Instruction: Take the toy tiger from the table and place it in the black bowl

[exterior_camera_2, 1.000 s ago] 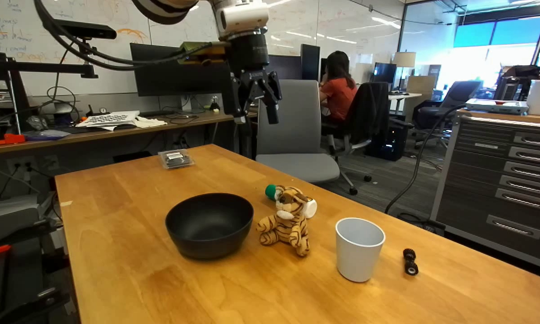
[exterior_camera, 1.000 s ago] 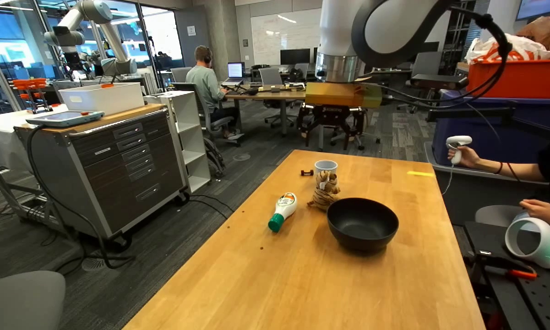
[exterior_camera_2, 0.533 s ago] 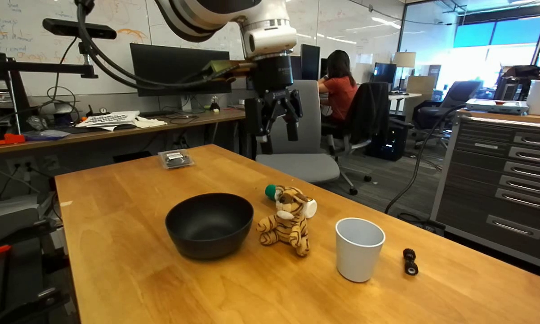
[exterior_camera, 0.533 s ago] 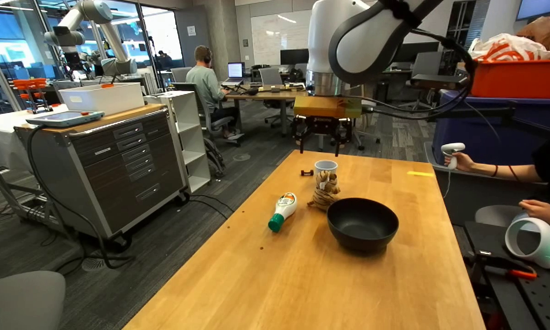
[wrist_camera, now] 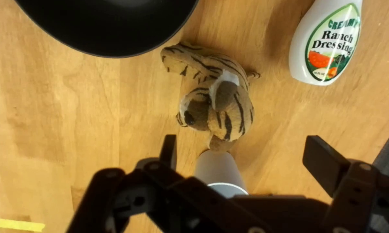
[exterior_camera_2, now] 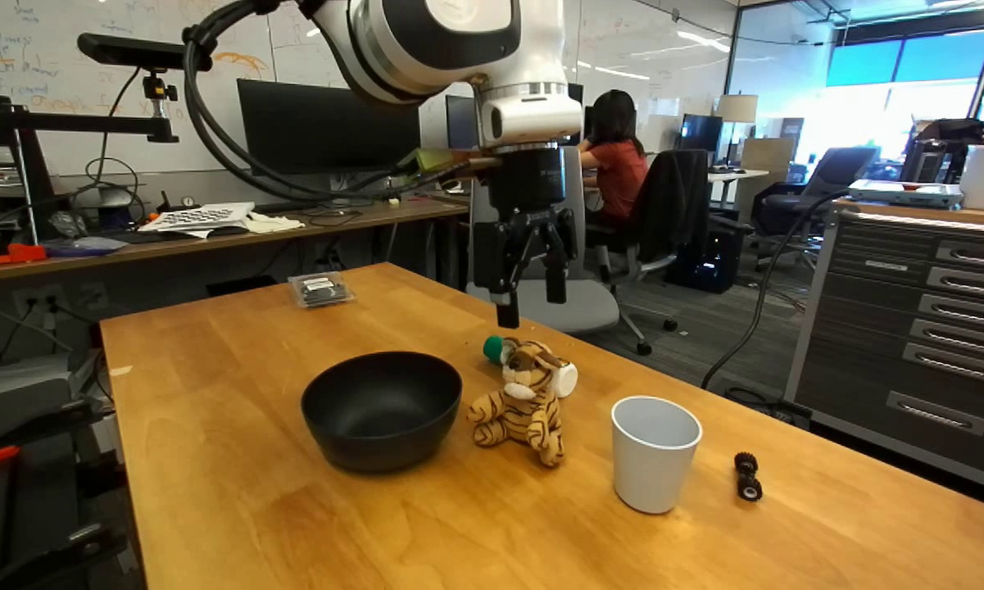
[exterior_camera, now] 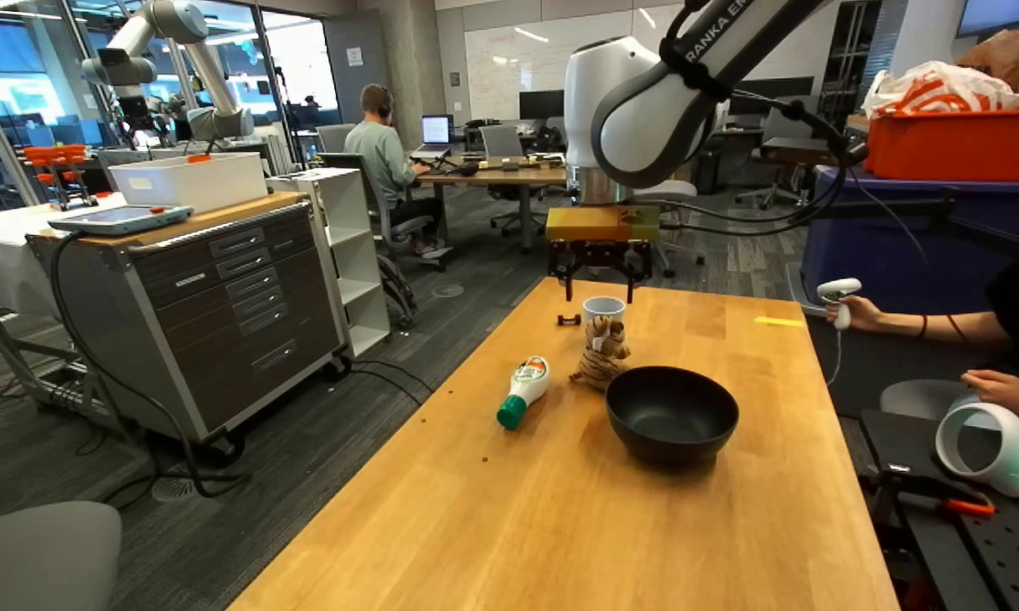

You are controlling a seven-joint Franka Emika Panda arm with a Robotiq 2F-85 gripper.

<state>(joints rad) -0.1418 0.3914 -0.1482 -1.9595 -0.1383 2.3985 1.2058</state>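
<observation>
One striped plush tiger [exterior_camera_2: 528, 414] sits upright on the wooden table [exterior_camera_2: 238, 524], btwn the matte black bowl [exterior_camera_2: 377, 451] & a pale gray cup [exterior_camera_2: 655, 467]; it's outside the bowl, just beside its wall, two limbs stuck out that way. Can't tell if they touch it. Pincer [exterior_camera: 600, 298] hangs above the table in both exterior views, pointing down, higher than the tiger & apart from it. Fingers [wrist_camera: 325, 165] spread wide; in wrist view the cup shows in the gap btwn them, partly hidden by the linkage, w/ tiger's head just ahead of the tips. Bowl & cup both upright. Ranch dressing bottle [wrist_camera: 332, 45] lies on its side nr the tiger, green cap [exterior_camera: 512, 413] at one end. Tiny black dumbbell [exterior_camera_2: 747, 478] lies nr the cup, on the side away from the bowl. Flat clear plastic case [exterior_camera_2: 320, 289] w/ white label is well apart, at the table's far end in an exterior view. Yellow tape strip [exterior_camera: 779, 322] nr the table edge. Franka arm [exterior_camera: 662, 136], white & black, w/ a yellow-orange block [exterior_camera: 602, 223] just above the pincer. In an exterior view a person's hand [exterior_camera: 864, 311] holds a white controller [exterior_camera: 840, 289]; farther back a man [exterior_camera: 380, 140] sits at a laptop [exterior_camera: 435, 130]. Person in red top [exterior_camera_2: 620, 176] sits in the background of an exterior view, seen from behind.
</observation>
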